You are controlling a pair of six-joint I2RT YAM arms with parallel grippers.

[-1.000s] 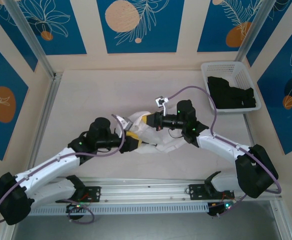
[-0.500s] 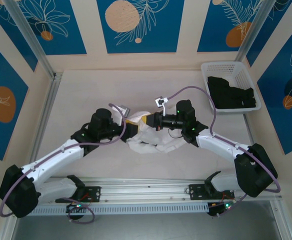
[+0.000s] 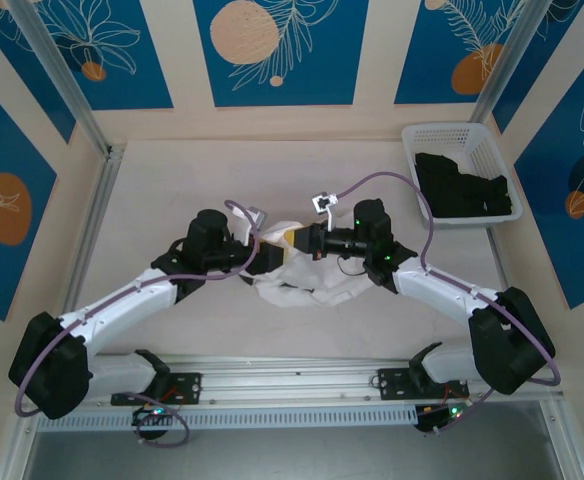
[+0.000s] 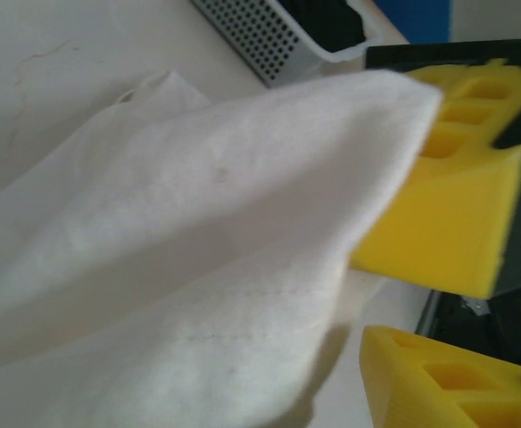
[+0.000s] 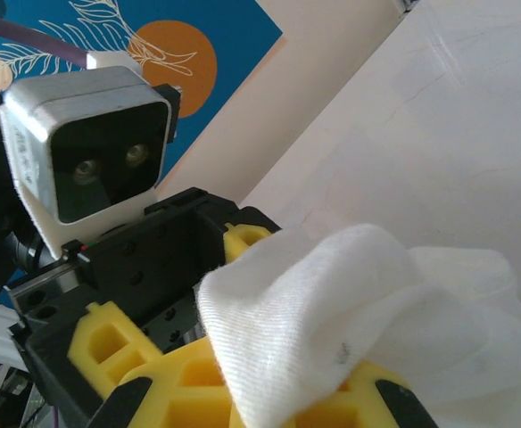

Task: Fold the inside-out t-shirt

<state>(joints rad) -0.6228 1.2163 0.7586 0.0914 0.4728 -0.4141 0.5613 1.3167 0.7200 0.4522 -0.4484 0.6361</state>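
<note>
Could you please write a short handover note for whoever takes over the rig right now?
Left gripper: open, a fold of the inside-out t-shirt lying against one finger.
Right gripper: shut on the shirt's cloth.
Shirt: bunched up on the table between both grippers.
Black garment: in the white basket, far right.
Done: no neat fold yet.
Left: spread it flat, then fold.

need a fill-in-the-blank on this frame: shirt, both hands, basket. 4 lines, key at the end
1. The white t-shirt lies bunched on the ____.
2. The right hand is shut on the ____.
3. The basket holds a ____ garment.
4. The left hand has ____ fingers.
Missing words: table; t-shirt; black; yellow.
</note>
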